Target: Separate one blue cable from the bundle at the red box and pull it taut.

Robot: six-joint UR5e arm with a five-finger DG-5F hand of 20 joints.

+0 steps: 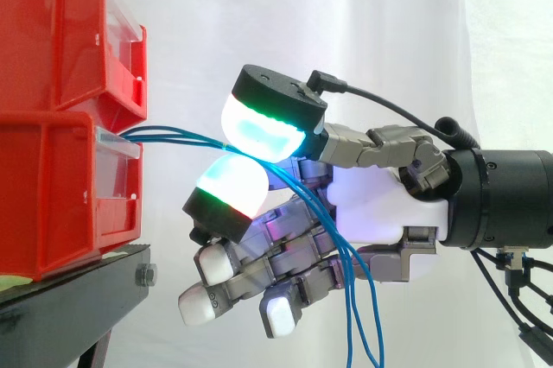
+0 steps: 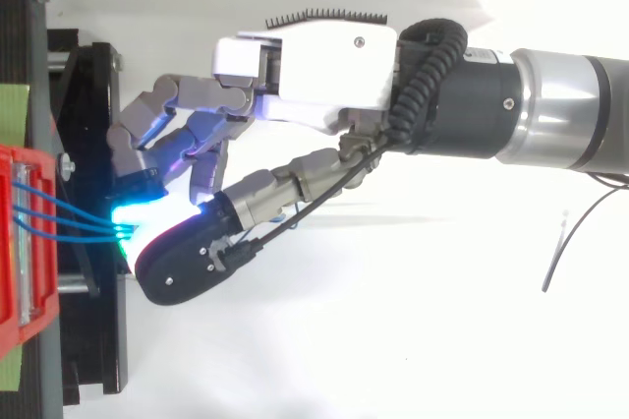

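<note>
The hand is pinching the blue cables between two glowing pads, just beside the front of the lower red bin. The cables are running from the bin's front opening to the pinch, then hanging slack past the palm, farther from the bin.

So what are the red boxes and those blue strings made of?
The red boxes look like hard plastic: smooth, slightly shiny, with moulded ribs and a clear front strip. The blue cables look like thin wire in a smooth plastic coat: they bend in soft curves and hang in loops. Their inside is hidden.
</note>
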